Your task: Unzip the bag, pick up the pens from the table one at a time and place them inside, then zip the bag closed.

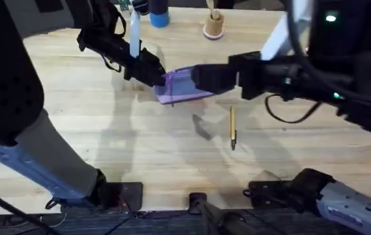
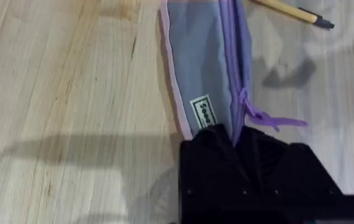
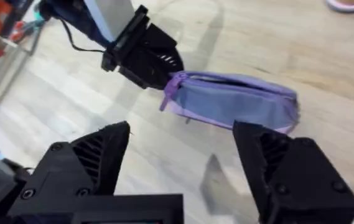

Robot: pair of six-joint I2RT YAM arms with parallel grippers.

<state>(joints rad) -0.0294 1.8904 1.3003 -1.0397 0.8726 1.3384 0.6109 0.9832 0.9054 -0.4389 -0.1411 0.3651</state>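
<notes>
On the wooden table [image 1: 107, 143], we find the purple bag [image 1: 184, 87] lying near the middle, toward the far side, with both arms gathered around it. The left gripper [image 1: 161, 78] has its black fingers pinched together on one end of the bag; from the left wrist we see that end of the bag [image 2: 204, 68] running into the closed fingers [image 2: 226, 155], right beside the zip pull and its purple ribbon tab [image 2: 270, 118]. A small label [image 2: 204, 112] sits on the cloth just by the grip.

The right gripper [image 1: 195, 77] hovers at the bag's other end. From the right wrist we see its two black fingers [image 3: 96, 155] spread wide apart, holding nothing, with the bag [image 3: 232, 102] beyond them and the left gripper [image 3: 164, 68] clamped on the far end. The zip line along the top looks open, though we cannot tell for sure.

A yellow pen [image 1: 233, 127] lies on the bare table, just nearer the robot than the bag and apart from it, dark tip toward the near edge. At the far edge stand a blue bottle [image 1: 159, 13] and a small tan spool [image 1: 214, 25].
</notes>
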